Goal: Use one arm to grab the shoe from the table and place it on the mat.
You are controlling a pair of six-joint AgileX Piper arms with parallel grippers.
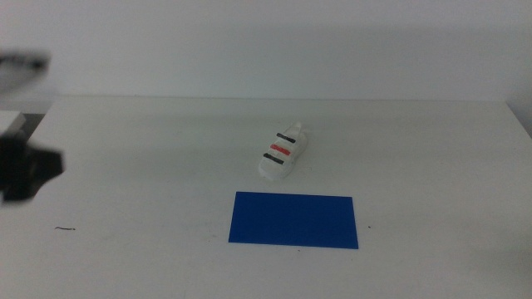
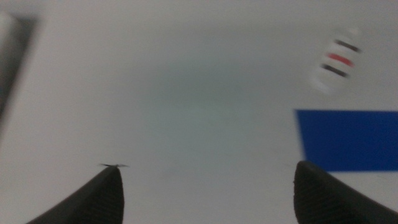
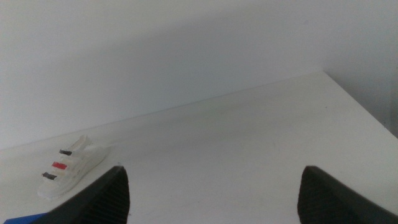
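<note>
Middle view — shoe [image 1: 283, 154] on table [image 1: 150, 149], just behind mat [image 1: 294, 220]

On the desk [image 1: 150, 249] there is 1 shoe [image 1: 283, 152] and 1 blue mat [image 1: 293, 219], so 2 loose things in total. The shoe has 3 straps: 2 black and 1 red. There are 2 grippers, the left gripper [image 2: 205, 193] and the right gripper [image 3: 214, 196], each with 2 dark jaws, wide apart, so 4 jaws altogether.
</note>
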